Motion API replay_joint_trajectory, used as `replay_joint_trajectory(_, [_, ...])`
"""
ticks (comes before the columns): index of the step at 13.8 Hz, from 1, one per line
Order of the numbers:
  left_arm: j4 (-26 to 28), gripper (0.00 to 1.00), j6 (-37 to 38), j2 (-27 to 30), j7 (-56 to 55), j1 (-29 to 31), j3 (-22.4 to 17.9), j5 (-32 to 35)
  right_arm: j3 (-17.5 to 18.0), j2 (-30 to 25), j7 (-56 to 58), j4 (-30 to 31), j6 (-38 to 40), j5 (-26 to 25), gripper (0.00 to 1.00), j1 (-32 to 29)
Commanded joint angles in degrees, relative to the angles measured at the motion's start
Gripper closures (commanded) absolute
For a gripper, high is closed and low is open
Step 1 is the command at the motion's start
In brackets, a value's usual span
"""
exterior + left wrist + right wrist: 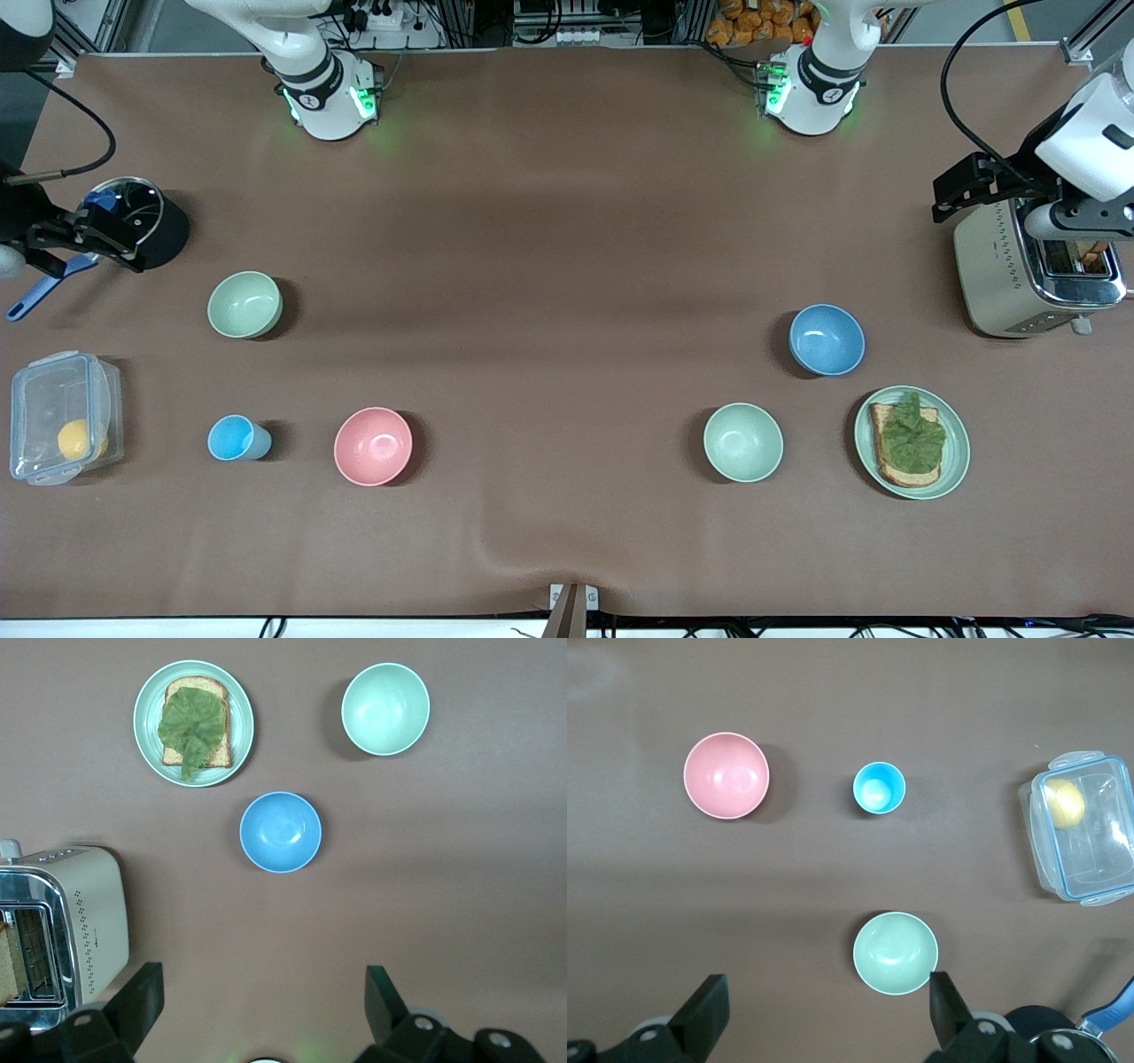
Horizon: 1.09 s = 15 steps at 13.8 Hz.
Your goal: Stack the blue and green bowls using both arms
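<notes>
The blue bowl [827,339] sits upright and empty on the brown table toward the left arm's end; it also shows in the left wrist view [281,832]. The sage-green bowl [244,304] sits upright and empty toward the right arm's end; it also shows in the right wrist view [895,952]. My left gripper [964,190] hangs high beside the toaster, open and empty [261,1003]. My right gripper [104,239] hangs high over the black pot, open and empty [824,1010]. Neither gripper touches a bowl.
A paler mint bowl [742,441] and a mint plate [955,461] with toast and lettuce lie nearer the front camera than the blue bowl. A toaster [1019,266] stands at the left arm's end. A pink bowl [373,446], blue cup [237,438], clear container [62,430] and black pot [164,232] are toward the right arm's end.
</notes>
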State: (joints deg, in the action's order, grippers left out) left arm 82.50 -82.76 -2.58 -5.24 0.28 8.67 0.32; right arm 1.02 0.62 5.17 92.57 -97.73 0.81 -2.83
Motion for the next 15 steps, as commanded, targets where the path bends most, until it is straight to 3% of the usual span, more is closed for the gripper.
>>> replay_joint_trajectory(1, [-0.7, 0.0, 0.3, -0.1, -1.5, 1.0, 0.4, -1.3, 0.1, 0.8, -0.5, -1.2, 1.4, -1.1, 0.0, -0.7])
replay_joint_trajectory(5, [-0.7, 0.0, 0.2, -1.3, -1.8, 1.8, 1.3, -1.3, -0.1, 1.9, -0.2, -0.9, 1.6, -1.2, 0.0, -1.0])
replay_joint_trajectory(9, [-1.1, 0.0, -4.8, -5.8, -2.0, 1.1, 1.0, -1.4, -0.1, 5.9, 0.1, -0.2, 1.3, -0.6, 0.0, -6.6])
replay_joint_trajectory(13, [-1.0, 0.0, -8.2, -9.5, -1.6, 2.3, 0.4, -0.2, -0.1, 11.1, 4.8, 0.1, 1.7, -1.2, 0.0, -9.1])
replay_joint_trajectory(15, [-0.5, 0.0, -13.4, -12.5, -2.0, 2.5, 0.1, 1.4, -0.1, 12.6, 7.9, 2.4, 1.8, -1.2, 0.0, -9.8])
